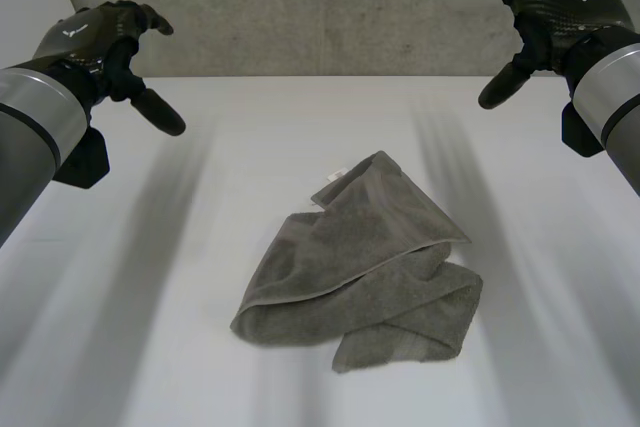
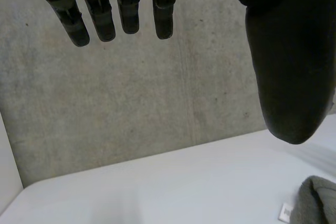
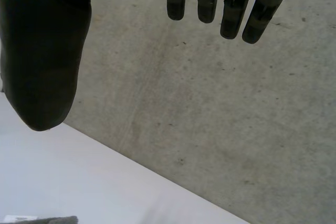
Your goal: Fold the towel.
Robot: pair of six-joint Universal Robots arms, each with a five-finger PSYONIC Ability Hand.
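The towel (image 1: 360,267) lies crumpled on the worktop (image 1: 150,347). The left robot hand (image 1: 105,42) and right robot hand (image 1: 545,12) hover aside, fingers spread, empty (likely poised to reach).

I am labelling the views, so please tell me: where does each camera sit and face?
Head view: behind, between the arms, looking down at table and towel; left robot hand, right robot hand show.
Left wrist view: on left wrist, facing wall; own fingers, thumb show.
Right wrist view: on right wrist, facing wall; same parts.
Shared by wrist views: wall, table, towel edge.
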